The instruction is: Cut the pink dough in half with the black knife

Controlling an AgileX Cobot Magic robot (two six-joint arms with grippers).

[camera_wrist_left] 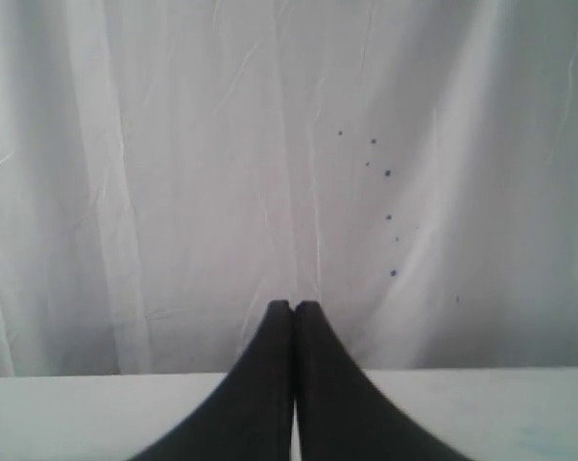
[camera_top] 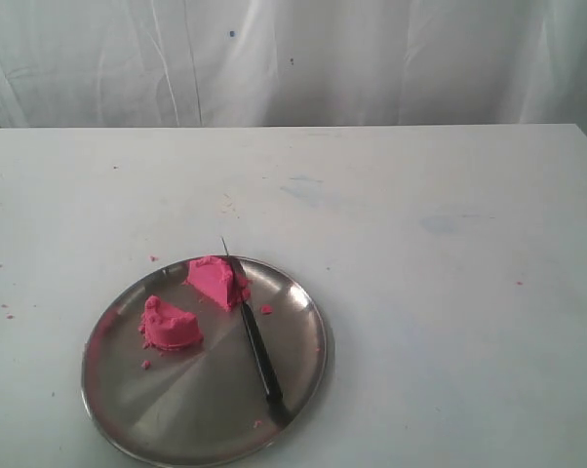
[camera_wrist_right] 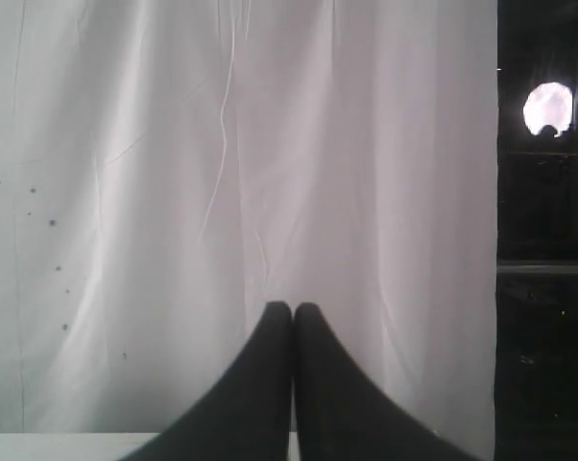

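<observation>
Pink dough (camera_top: pixel 218 283) halved on plate (camera_top: pixel 303 380) w/ black knife (camera_top: pixel 258 349); both fingers (camera_wrist_left: pixel 270 384) (camera_wrist_right: pixel 270 384) closed, empty (well away)

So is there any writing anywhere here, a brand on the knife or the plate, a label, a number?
None: no view shows any readable text.
The black knife: plain black, no brand visible.
The steel plate: bare metal, no stamp visible.
The two pieces of pink dough: unmarked.
The white curtain: only small dark specks, not letters.
The left gripper and right gripper: plain black, no label.
</observation>
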